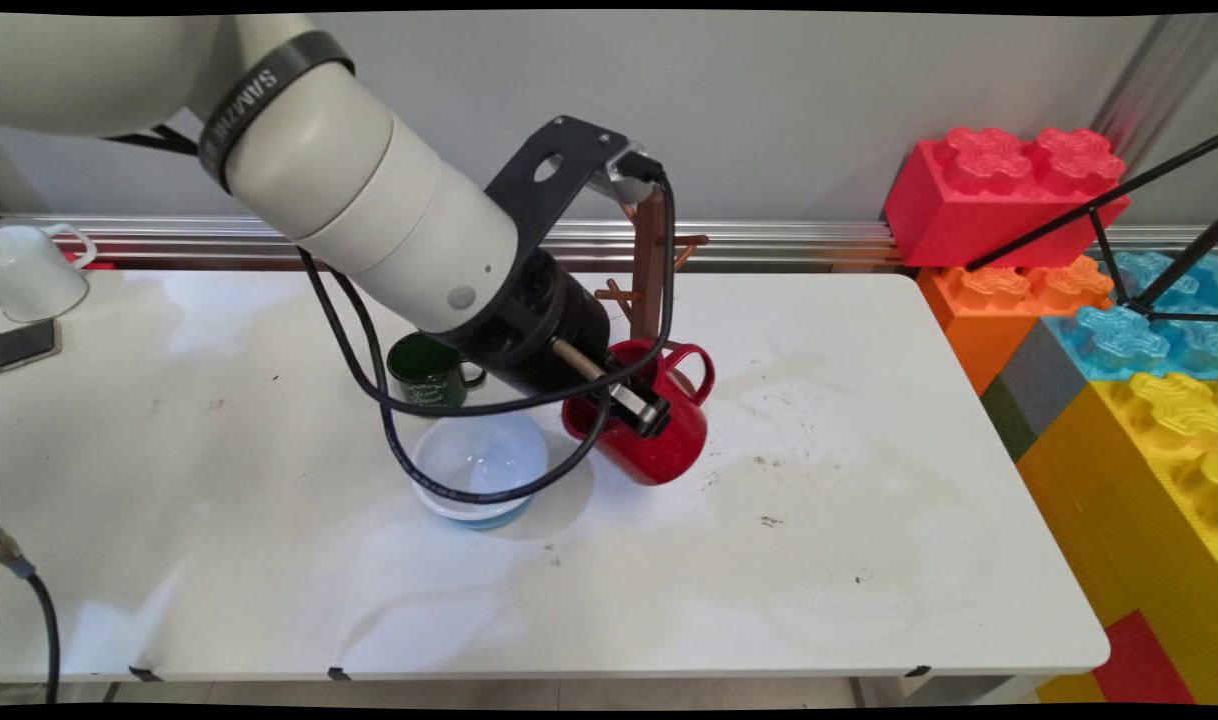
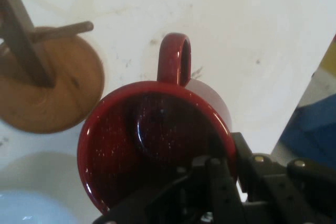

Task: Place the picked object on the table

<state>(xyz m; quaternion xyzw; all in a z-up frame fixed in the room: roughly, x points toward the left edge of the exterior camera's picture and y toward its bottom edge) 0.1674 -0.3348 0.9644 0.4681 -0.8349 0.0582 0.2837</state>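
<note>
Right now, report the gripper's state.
Gripper: shut on the red mug, one finger inside the rim and one outside, mug tilted above the table.

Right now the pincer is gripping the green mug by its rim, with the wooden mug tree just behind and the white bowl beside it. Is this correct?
Not quite: the pincer grips the red mug by its rim, not the green mug, which stands free behind the white bowl. The main view shows this, and the hand view confirms it. The wooden mug tree is just behind, and the bowl is beside it, as you said.
</note>
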